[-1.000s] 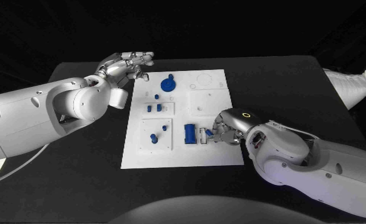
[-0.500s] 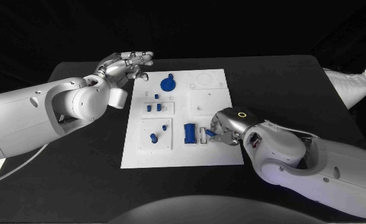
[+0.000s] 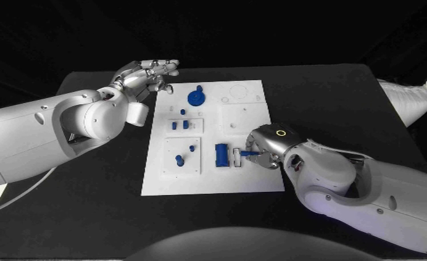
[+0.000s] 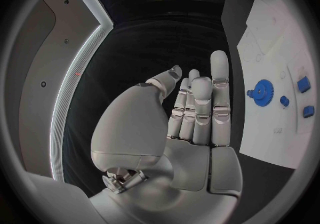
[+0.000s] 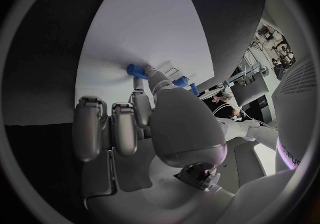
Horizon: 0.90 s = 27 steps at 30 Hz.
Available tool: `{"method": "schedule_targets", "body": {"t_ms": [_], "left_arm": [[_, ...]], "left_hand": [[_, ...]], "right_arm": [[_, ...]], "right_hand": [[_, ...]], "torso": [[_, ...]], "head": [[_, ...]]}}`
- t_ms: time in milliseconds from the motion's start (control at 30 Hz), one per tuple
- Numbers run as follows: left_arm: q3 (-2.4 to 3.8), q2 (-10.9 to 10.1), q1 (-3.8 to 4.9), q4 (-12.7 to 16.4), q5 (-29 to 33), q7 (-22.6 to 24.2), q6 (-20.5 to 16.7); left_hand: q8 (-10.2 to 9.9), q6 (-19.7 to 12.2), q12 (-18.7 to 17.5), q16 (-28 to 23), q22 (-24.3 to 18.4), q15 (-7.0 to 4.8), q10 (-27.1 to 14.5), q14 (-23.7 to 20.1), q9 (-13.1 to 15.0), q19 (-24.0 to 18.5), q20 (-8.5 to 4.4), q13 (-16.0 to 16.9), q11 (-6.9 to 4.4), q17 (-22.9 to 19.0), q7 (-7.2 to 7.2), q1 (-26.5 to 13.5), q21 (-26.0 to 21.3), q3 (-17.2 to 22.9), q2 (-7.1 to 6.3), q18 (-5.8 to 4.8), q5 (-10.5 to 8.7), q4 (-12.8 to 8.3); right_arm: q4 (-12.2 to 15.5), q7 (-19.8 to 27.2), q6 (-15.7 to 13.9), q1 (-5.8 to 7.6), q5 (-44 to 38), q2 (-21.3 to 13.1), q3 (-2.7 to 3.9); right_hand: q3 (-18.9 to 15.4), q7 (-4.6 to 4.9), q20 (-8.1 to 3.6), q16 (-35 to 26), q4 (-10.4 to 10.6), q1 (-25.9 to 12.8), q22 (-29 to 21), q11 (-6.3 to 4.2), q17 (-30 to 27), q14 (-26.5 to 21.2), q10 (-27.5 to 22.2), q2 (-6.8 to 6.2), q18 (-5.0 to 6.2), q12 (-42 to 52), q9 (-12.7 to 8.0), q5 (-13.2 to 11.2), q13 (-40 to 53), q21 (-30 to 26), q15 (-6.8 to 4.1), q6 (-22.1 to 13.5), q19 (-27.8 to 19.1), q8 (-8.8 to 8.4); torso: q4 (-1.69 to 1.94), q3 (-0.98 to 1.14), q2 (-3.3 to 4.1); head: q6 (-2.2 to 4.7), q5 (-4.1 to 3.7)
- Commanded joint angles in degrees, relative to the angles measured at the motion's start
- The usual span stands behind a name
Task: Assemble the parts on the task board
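At about four o'clock on the white task board [image 3: 207, 178], a small blue peg [image 3: 250, 153] is pinched by the right hand [image 3: 265, 152], its long axis lying across the board, pointing toward nine o'clock. Beside it stands a blue block [image 3: 221, 155]. Over the tabletop [image 3: 98, 211] at ten o'clock, the left hand [image 3: 147, 76] is held empty, fingers extended.

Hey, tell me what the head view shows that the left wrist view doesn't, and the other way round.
Head view alone: the right robot hand near the task board's near right corner, pinching a small blue part, with a blue rectangular block just beside it.

Left wrist view alone: the inner side of the left robot hand, fingers straight, close together, holding nothing.

Both share: the left robot hand off the board's far left corner, the white board and the blue gear on it.
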Motion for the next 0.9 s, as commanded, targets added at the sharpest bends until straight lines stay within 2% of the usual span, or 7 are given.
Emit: {"method": "schedule_targets", "body": {"t_ms": [33, 167, 233, 300, 467, 700, 900], "left_arm": [[0.03, 0.00, 0.04, 0.18, 0.06, 0.37, 1.07], [0.03, -0.01, 0.04, 0.18, 0.06, 0.37, 1.08], [0.03, -0.02, 0.04, 0.20, 0.06, 0.38, 1.07], [0.03, -0.02, 0.04, 0.20, 0.06, 0.38, 1.07], [0.03, -0.03, 0.03, 0.23, 0.06, 0.39, 1.12], [0.03, -0.06, 0.03, 0.28, 0.06, 0.40, 1.14], [0.03, -0.06, 0.03, 0.32, 0.06, 0.40, 1.16]], "left_hand": [[-0.09, -0.42, 0.29, -0.33, -0.07, -0.13, -0.26, -0.44, -0.02, 0.00, 0.19, 0.08, 0.00, -0.06, -0.17, 0.04, -0.23, -0.09, 0.49, 1.04, -0.16, -0.29], [-0.09, -0.42, 0.29, -0.33, -0.07, -0.13, -0.26, -0.44, -0.02, 0.00, 0.19, 0.08, 0.00, -0.06, -0.17, 0.04, -0.23, -0.09, 0.49, 1.04, -0.16, -0.29], [-0.09, -0.42, 0.29, -0.33, -0.07, -0.13, -0.26, -0.44, -0.02, 0.00, 0.19, 0.08, 0.00, -0.06, -0.17, 0.04, -0.23, -0.09, 0.49, 1.04, -0.16, -0.29], [-0.09, -0.42, 0.29, -0.33, -0.07, -0.13, -0.26, -0.44, -0.02, 0.00, 0.19, 0.08, 0.00, -0.06, -0.17, 0.04, -0.23, -0.09, 0.49, 1.04, -0.16, -0.29], [-0.09, -0.42, 0.29, -0.33, -0.07, -0.13, -0.26, -0.44, -0.02, 0.00, 0.19, 0.08, 0.00, -0.06, -0.17, 0.04, -0.23, -0.09, 0.49, 1.04, -0.16, -0.29], [-0.09, -0.42, 0.29, -0.33, -0.07, -0.13, -0.26, -0.44, -0.02, 0.00, 0.19, 0.08, 0.00, -0.06, -0.17, 0.04, -0.23, -0.09, 0.49, 1.04, -0.16, -0.29], [-0.09, -0.42, 0.29, -0.33, -0.07, -0.13, -0.26, -0.44, -0.02, 0.00, 0.19, 0.08, 0.00, -0.06, -0.17, 0.04, -0.23, -0.09, 0.49, 1.04, -0.16, -0.29]], "right_arm": [[-0.64, -1.40, 0.52, -0.34, -0.22, -0.18, -0.32], [-0.53, -1.40, -1.36, -0.34, 0.55, -0.18, -0.32], [-0.50, -1.41, -2.26, -0.34, 0.74, -0.18, -0.32], [-0.42, -1.56, -3.41, -0.34, 0.91, -0.19, -0.32], [0.11, -1.60, -7.76, -0.34, 1.55, -0.51, -0.31], [1.03, -0.18, -15.21, -0.35, 6.87, -1.25, -0.29], [1.61, 0.58, -17.97, -0.34, 13.05, -1.53, -0.27]], "right_hand": [[2.61, -0.13, -0.23, 0.52, 0.19, 1.64, 0.34, -0.67, 8.90, 4.80, 0.95, 3.62, -1.15, 0.43, 0.53, 0.28, -6.88, 0.44, -0.38, 0.83, 0.68, 0.41], [6.43, -0.25, -0.28, 0.72, 0.12, -0.37, 0.71, -0.73, 9.22, 4.86, 1.49, 2.60, -1.22, 1.20, 0.68, 0.23, -6.37, 0.67, -0.47, 1.30, 0.80, 0.28], [11.31, -0.35, -0.30, 0.80, -0.58, -2.69, 0.89, -0.86, 9.39, 4.89, 1.80, 0.59, -1.26, 1.39, 0.97, 0.16, -6.13, 0.77, -0.50, 1.64, 0.84, 0.09], [12.49, -0.36, -0.33, 0.81, -0.72, -3.65, 0.98, -0.84, 9.42, 4.89, 1.90, -0.18, -1.26, 1.46, 1.16, 0.00, -6.04, 0.81, -0.52, 1.87, 0.87, 0.16], [13.83, -0.59, -0.39, 1.05, -0.37, -5.91, 1.22, -0.92, 9.79, 4.98, 2.22, -1.63, -1.30, 1.85, 1.50, -0.57, -5.74, 0.96, -0.61, 2.26, 0.96, 0.28], [14.20, -0.82, -0.53, 1.38, 0.34, -7.87, 1.70, -1.11, 10.26, 5.09, 2.64, -2.63, -1.39, 2.52, 1.75, -0.15, -5.29, 1.28, -0.77, 2.73, 1.18, 0.38], [14.16, -0.98, -0.66, 1.57, 0.94, -9.17, 1.97, -1.25, 10.54, 5.15, 2.97, -3.10, -1.44, 3.10, 1.94, 1.11, -4.88, 1.46, -0.89, 3.10, 1.31, 0.47]], "torso": [[0.00, 0.02, -0.02], [0.03, 0.03, 0.02], [0.02, 0.01, 0.02], [0.01, 0.00, 0.01], [0.00, 0.04, 0.02], [-0.03, 0.01, 0.02], [0.00, 0.01, 0.04]], "head": [[-0.04, 0.00], [-0.02, 0.04], [-0.02, 0.03], [-0.03, 0.04], [-0.02, 0.11], [0.11, 0.25], [0.04, 0.25]]}}
